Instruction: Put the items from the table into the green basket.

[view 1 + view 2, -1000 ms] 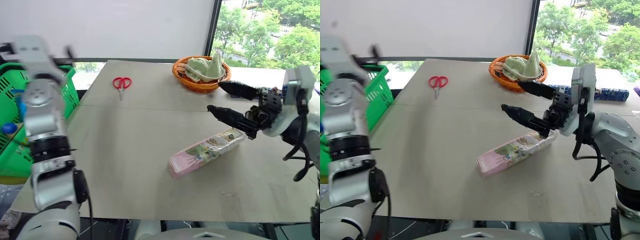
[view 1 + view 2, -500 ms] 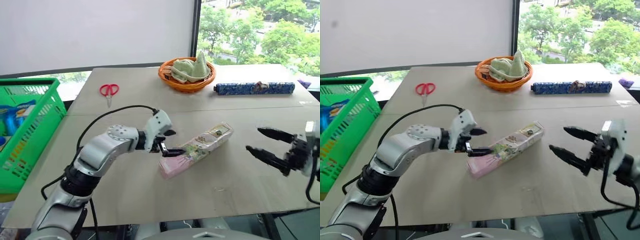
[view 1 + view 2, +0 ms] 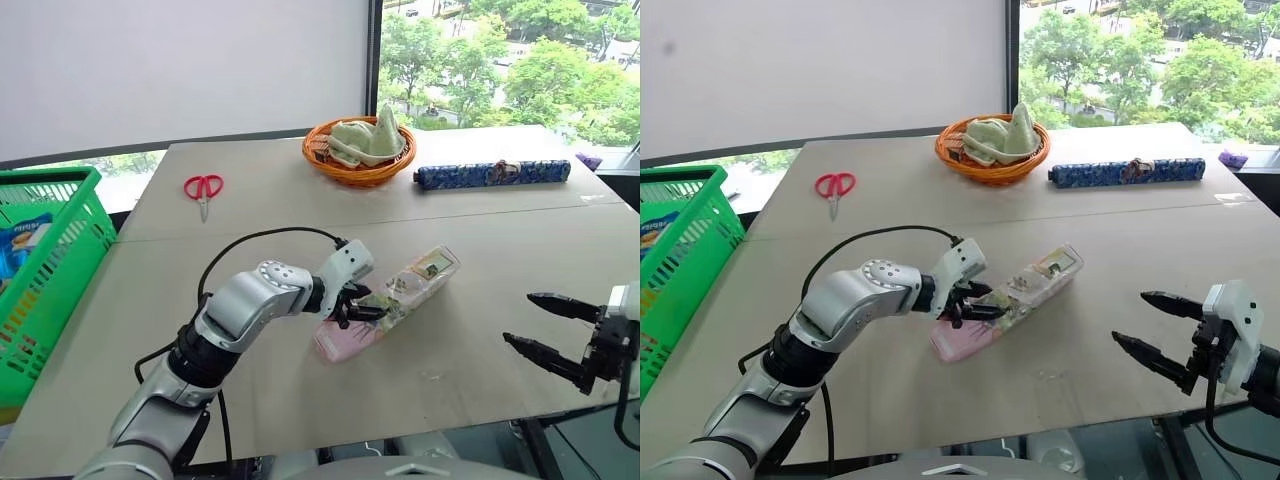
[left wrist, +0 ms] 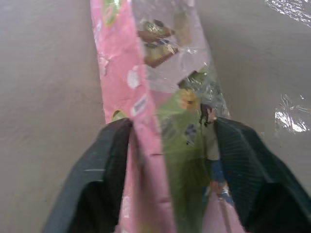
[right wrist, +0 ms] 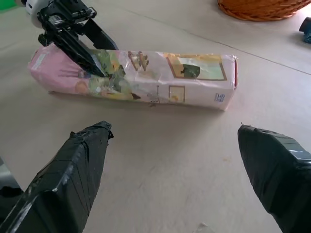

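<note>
The long pink flower-printed pack (image 3: pixel 405 291) lies slantwise on the grey table (image 3: pixel 260 250), near its middle. My left gripper (image 3: pixel 366 312) is shut on the pack's near end. In the left wrist view its black fingers (image 4: pixel 104 174) press on both sides of the pack (image 4: pixel 165 97). My right gripper (image 3: pixel 545 328) hovers open and empty over the table's near right edge, apart from the pack (image 5: pixel 146 73). Red-handled scissors (image 3: pixel 202 187) lie at the far left of the table. The green basket (image 3: pixel 60 262) stands off the table's left side.
A round orange wicker basket (image 3: pixel 357 152) with pale cloth in it sits at the far middle. A long blue patterned roll (image 3: pixel 492 173) lies to its right. A blue and white pack (image 3: pixel 20 245) shows inside the green basket.
My left gripper's fingers have shut on the pink pack's near end. The right gripper has sunk a little toward the near right edge. The camera has swung to the right.
</note>
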You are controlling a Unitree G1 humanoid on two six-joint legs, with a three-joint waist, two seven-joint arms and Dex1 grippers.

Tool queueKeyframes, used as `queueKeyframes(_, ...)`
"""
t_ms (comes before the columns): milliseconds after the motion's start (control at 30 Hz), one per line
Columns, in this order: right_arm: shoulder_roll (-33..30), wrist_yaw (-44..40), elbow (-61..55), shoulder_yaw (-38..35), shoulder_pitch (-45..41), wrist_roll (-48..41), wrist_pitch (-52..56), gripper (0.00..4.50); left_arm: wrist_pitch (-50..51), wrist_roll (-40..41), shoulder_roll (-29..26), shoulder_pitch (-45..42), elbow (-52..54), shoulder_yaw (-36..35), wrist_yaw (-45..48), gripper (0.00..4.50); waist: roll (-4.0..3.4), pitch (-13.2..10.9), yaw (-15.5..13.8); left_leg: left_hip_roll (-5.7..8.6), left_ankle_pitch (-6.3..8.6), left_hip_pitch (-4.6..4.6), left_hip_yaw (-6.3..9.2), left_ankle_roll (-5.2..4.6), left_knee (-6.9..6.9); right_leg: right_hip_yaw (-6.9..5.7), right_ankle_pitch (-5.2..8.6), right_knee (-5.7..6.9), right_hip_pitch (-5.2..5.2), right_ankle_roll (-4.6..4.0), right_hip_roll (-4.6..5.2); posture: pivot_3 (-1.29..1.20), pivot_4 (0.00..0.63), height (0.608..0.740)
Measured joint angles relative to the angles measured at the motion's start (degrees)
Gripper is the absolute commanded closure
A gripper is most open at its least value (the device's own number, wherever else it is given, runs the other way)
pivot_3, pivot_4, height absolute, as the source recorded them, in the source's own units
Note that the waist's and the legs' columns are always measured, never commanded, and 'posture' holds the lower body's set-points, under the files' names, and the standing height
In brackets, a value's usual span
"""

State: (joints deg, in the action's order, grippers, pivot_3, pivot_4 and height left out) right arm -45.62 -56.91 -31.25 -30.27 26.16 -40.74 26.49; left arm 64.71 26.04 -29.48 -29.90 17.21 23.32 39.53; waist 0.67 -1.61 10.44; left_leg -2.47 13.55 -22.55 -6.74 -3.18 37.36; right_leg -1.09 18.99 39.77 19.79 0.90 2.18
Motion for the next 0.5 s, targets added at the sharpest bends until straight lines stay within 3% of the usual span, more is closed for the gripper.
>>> queueKeyframes(100,0.0,-0.02,-0.07,0.01,-0.8,-0.02,0.0,0.0,0.65,-0.22,0.39,0.0,0.01,-0.6,-1.07,4.43,0.01,0.01,-0.04,0.0,0.0,0.0,0.0,0.0,0.0,0.0,0.0,0.0,0.0,0.0,0.01,-0.33,0.0,0.74)
queueKeyframes(367,0.13,1.22,-0.05,1.88,-9.03,-3.4,1.45,0.0,-5.77,-3.82,3.46,-0.82,-5.3,-4.58,-5.25,4.43,0.04,-0.03,-0.21,0.04,0.0,-0.01,0.01,-0.01,0.01,0.0,-0.01,0.01,0.0,0.0,0.03,-0.29,0.0,0.74)
queueKeyframes(500,1.07,5.04,-2.76,5.69,-19.75,-11.0,4.8,0.0,-14.94,-8.35,5.08,-10.03,-14.1,-12.69,-12.7,4.43,0.14,-0.4,-0.12,0.04,-0.01,-0.14,0.03,-0.02,0.04,0.0,-0.02,0.05,0.12,0.01,0.01,-0.27,0.0,0.74)
